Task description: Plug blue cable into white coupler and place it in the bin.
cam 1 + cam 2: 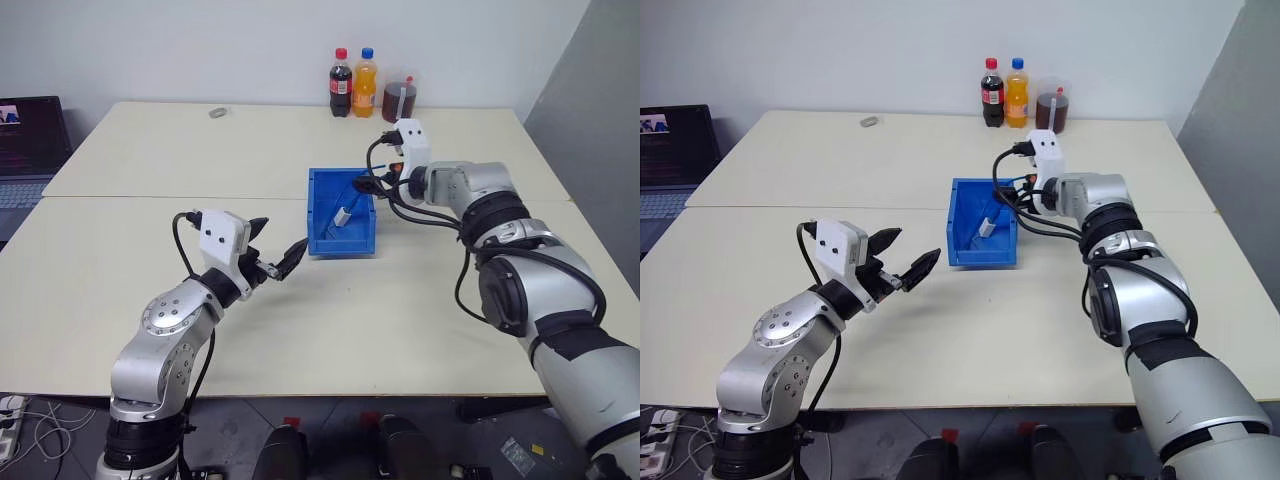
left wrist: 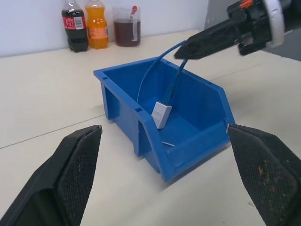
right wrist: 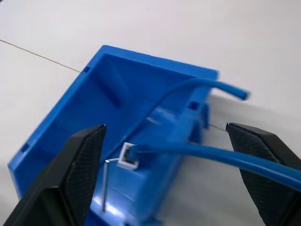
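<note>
The white coupler [image 2: 161, 113] lies inside the bin [image 1: 322, 212] with the blue cable [image 2: 175, 81] plugged into its socket, the cable arching up out of the bin and over its far rim toward the right gripper [image 3: 174, 160]. That gripper hovers at the bin's right edge with its jaws spread wide; the cable passes between its fingers in the right wrist view, but nothing is clamped. The left gripper [image 1: 908, 262] hangs just off the bin's front lip, likewise wide open and empty. By the look of things, the job is all but finished: the joint is made and the coupler rests in the bin, leaving only the cable's loose tail, which trails outside the rim, and the arms to draw clear. A thin metal pin or wire [image 3: 105, 183] also lies on the bin floor beside the coupler. The bin sits near the middle of a pale cream table [image 1: 150, 290], made of two tops pushed together. At the far edge stand a cola bottle [image 1: 341, 83], an orange soda bottle [image 1: 365, 82] and a cup of dark drink [image 1: 400, 97]; a small grey object [image 1: 217, 112] lies farther left. A laptop [image 1: 28, 140] is open off the table's left side, against a plain white wall.
</note>
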You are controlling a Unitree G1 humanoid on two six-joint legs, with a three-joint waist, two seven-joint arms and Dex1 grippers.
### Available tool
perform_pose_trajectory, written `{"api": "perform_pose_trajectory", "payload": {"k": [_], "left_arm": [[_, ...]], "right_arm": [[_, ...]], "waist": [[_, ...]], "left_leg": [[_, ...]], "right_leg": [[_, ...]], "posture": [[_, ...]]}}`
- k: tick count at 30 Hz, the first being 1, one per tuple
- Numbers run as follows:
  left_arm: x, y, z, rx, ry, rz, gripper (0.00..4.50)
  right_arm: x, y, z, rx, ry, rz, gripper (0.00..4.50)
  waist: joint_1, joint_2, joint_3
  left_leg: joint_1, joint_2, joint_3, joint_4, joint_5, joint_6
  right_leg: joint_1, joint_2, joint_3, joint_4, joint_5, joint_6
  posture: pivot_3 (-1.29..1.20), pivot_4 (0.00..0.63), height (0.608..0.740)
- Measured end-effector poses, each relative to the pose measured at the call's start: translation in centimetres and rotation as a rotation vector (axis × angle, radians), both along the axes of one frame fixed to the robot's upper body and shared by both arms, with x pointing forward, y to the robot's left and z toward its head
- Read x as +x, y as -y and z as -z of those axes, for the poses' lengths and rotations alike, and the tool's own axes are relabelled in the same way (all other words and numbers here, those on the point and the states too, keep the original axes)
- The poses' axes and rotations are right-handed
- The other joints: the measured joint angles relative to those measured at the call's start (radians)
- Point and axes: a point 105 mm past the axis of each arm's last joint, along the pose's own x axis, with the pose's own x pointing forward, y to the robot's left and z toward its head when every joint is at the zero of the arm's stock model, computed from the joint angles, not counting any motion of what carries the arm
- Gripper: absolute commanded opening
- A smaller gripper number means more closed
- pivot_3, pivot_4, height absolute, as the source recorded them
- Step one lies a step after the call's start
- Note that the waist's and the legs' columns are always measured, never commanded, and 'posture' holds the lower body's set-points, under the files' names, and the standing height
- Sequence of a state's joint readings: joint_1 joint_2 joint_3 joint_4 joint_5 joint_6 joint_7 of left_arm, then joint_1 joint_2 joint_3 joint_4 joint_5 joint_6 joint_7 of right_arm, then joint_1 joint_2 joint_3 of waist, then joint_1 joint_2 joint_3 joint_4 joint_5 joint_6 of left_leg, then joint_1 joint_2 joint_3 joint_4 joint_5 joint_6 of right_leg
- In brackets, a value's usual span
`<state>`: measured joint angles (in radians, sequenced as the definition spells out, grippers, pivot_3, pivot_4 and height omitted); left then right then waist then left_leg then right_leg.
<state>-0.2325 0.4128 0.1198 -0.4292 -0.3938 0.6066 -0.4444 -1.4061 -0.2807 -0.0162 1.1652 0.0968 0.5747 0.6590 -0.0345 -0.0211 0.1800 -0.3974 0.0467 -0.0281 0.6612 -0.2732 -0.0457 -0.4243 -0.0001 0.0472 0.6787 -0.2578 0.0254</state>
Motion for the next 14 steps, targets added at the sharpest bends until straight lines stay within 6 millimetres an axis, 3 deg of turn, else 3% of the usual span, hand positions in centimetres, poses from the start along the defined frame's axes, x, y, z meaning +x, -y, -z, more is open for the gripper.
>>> {"api": "perform_pose_trajectory", "payload": {"k": [4,8,10,12,14], "left_arm": [[0.2,-0.5,0.4,0.008,-0.021,-0.018,4.50],[0.2,-1.2,0.8,0.028,-0.042,-0.049,4.50],[0.1,-1.7,1.1,0.025,-0.058,-0.073,4.50],[-0.2,-2.5,1.6,0.021,-0.076,-0.110,4.50],[-0.6,-3.0,2.0,0.014,-0.090,-0.138,4.50]], "right_arm": [[-1.3,3.0,1.5,-0.090,0.023,-0.079,4.34],[-4.8,4.4,4.1,-0.130,0.052,-0.133,4.34],[-6.4,3.7,3.9,-0.105,0.112,-0.146,4.34],[-7.7,2.7,2.4,-0.029,0.233,-0.099,4.34],[-9.1,3.1,1.5,-0.007,0.353,-0.012,4.34]], "waist": [[0.002,0.000,0.000],[0.004,0.000,0.000],[-0.004,0.001,0.000],[-0.013,0.001,0.000],[-0.009,0.000,0.000]], "left_leg": [[0.000,0.000,-0.001,0.000,0.000,0.000],[-0.001,0.000,-0.002,0.000,0.000,0.000],[-0.001,0.000,-0.001,0.000,0.000,0.000],[0.000,0.001,-0.002,0.000,0.000,0.000],[0.001,0.001,-0.005,0.000,0.000,0.000]], "right_leg": [[0.001,-0.001,-0.001,-0.001,0.000,0.000],[0.000,-0.001,-0.001,0.000,0.000,0.000],[-0.001,-0.001,0.000,0.001,0.000,0.000],[-0.001,0.000,-0.001,0.002,0.000,0.000],[0.001,0.000,-0.003,0.001,-0.001,0.001]], "posture": [[0.00,0.150,0.740],[0.00,0.150,0.740],[0.00,0.150,0.740],[0.00,0.150,0.740],[0.00,0.150,0.740]]}}
